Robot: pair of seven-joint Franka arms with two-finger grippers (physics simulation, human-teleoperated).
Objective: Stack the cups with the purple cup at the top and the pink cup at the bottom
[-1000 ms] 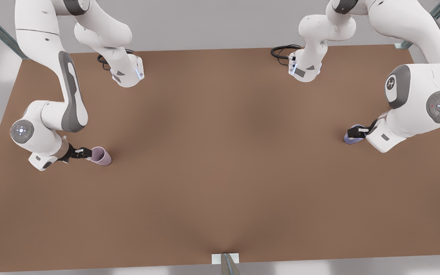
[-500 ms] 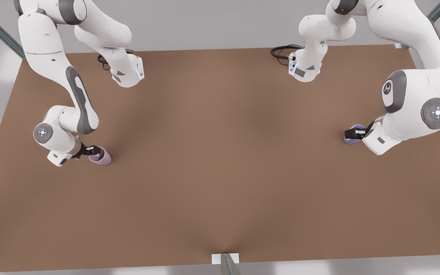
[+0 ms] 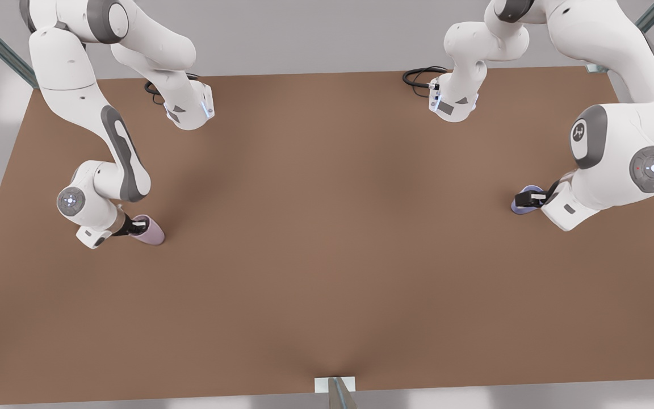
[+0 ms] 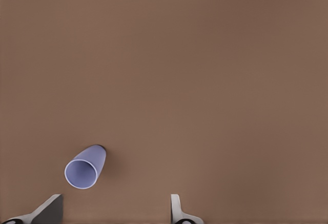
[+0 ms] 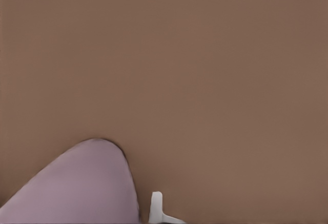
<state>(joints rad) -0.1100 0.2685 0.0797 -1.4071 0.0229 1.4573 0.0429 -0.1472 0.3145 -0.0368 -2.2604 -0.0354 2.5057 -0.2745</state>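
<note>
The pink cup (image 3: 151,232) stands on the brown table (image 3: 327,238) at the front view's left. My right gripper (image 3: 135,227) reaches over its rim from the side. In the right wrist view the pink cup (image 5: 77,188) looms close, with one white fingertip (image 5: 156,207) a small gap off its wall; the other is hidden. The purple cup (image 3: 524,203) stands at the front view's right, partly under my left gripper (image 3: 524,198). In the left wrist view the purple cup (image 4: 83,167) lies nearer one finger (image 4: 48,211) of the wide-open left gripper (image 4: 113,211).
Both arm bases (image 3: 191,111) (image 3: 452,105) and a black cable (image 3: 418,76) sit at the table's far edge. A small white bracket (image 3: 335,385) is at the near edge. Bare brown tabletop lies between the two cups.
The right arm has swung toward the front view's right, bringing its gripper from beside the pink cup onto its rim. The left gripper has stayed by the purple cup.
</note>
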